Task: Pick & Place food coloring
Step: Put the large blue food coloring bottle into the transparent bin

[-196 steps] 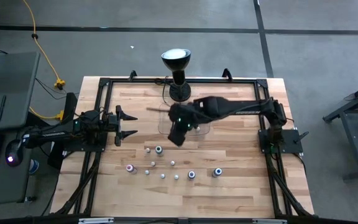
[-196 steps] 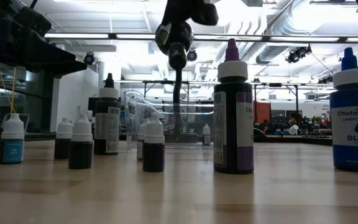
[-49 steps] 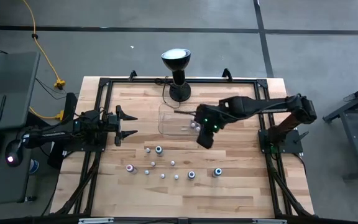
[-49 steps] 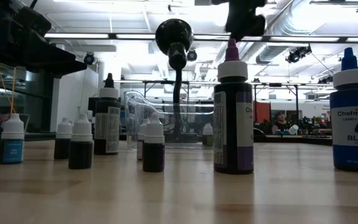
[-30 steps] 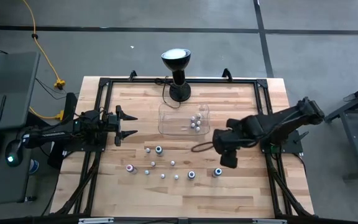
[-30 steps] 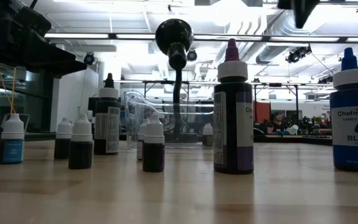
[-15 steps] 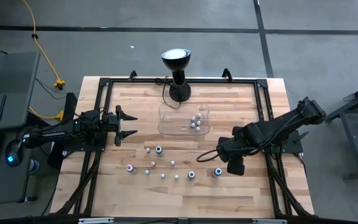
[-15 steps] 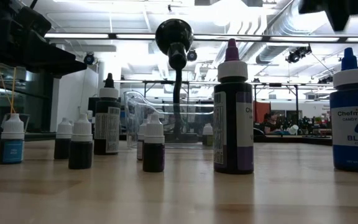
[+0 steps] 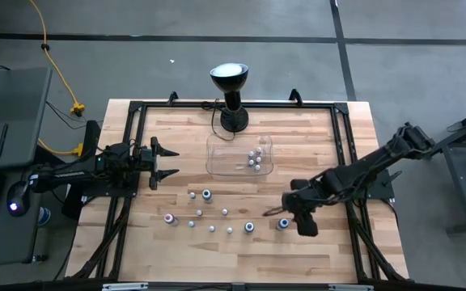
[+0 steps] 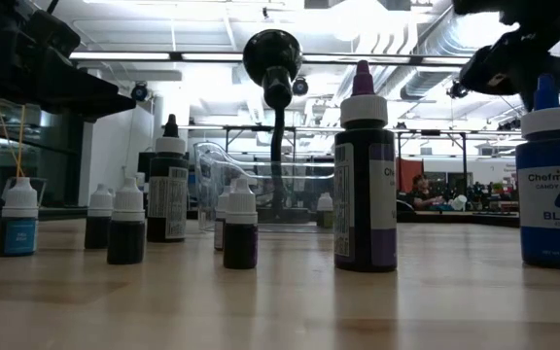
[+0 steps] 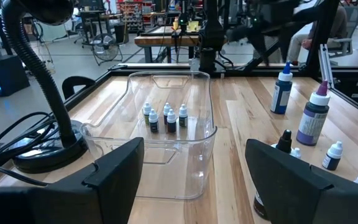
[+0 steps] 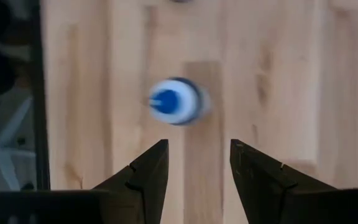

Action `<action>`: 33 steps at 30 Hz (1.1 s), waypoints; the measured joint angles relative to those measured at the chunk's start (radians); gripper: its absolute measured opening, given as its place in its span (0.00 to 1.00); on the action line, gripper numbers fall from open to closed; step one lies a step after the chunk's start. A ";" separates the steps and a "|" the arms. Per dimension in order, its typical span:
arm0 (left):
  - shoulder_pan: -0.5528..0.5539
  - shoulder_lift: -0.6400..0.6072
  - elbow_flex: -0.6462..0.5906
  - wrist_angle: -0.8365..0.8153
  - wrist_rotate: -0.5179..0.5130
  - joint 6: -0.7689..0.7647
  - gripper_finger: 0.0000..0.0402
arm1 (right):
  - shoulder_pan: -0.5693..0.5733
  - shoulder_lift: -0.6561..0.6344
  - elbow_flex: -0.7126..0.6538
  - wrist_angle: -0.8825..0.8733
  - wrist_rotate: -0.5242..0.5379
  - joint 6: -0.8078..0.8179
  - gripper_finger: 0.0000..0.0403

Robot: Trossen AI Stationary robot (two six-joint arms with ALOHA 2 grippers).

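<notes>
Nearest the front edge of the table (image 9: 322, 137): a blue food coloring bottle (image 9: 283, 224), standing up, blue cap on top. Just over it, the right gripper (image 9: 286, 213), pointing down, fingers (image 12: 148, 171) spread apart, nothing between them. Not around the bottle yet. From the wrist view, bottle just past the fingertips and a bit to one side, not in the gap.

Looks like the lining-up step before a grab. Easy to get wrong from here. First risk: coming down off-centre, a finger landing on the cap, bottle knocked over and rolling, maybe off the front edge. Second risk: pinching only the thin cap, then a tip or a slip on the way up. Better to centre the gap first, then go low onto the fat part.

A little farther back and to the left: more small bottles (image 9: 206, 195) loose on the wood, standing, spread out, with one pink bottle (image 9: 169, 218) among them. One of them quite near the blue one, so easy to bump with a wide swing.

Farther back, in the middle: the clear tray (image 9: 221, 158), a few little bottles (image 9: 255, 158) already inside, bunched at one end. Plenty left on the wood, so far from done.

Off to the left, level with the tray: the left gripper (image 9: 167, 162), waiting, fingers apart, holding nothing.

Farthest back: the black lamp (image 9: 230, 78), just behind the tray. Something to keep clear of when carrying a bottle over.
</notes>
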 joint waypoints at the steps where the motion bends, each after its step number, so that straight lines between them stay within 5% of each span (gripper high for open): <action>1: 0.000 0.000 0.000 0.000 0.000 0.000 0.69 | 0.006 0.004 -0.003 0.019 -0.004 -0.018 0.40; 9: 0.000 0.000 0.000 0.000 0.000 0.000 0.69 | 0.019 0.009 -0.006 0.023 -0.022 -0.072 0.42; 19: 0.000 0.000 0.000 0.000 0.000 0.000 0.69 | 0.003 0.013 0.004 0.060 -0.036 -0.121 0.61; 33: 0.000 0.000 0.000 0.000 0.000 0.000 0.69 | 0.026 0.207 0.172 -0.094 0.012 -0.317 0.64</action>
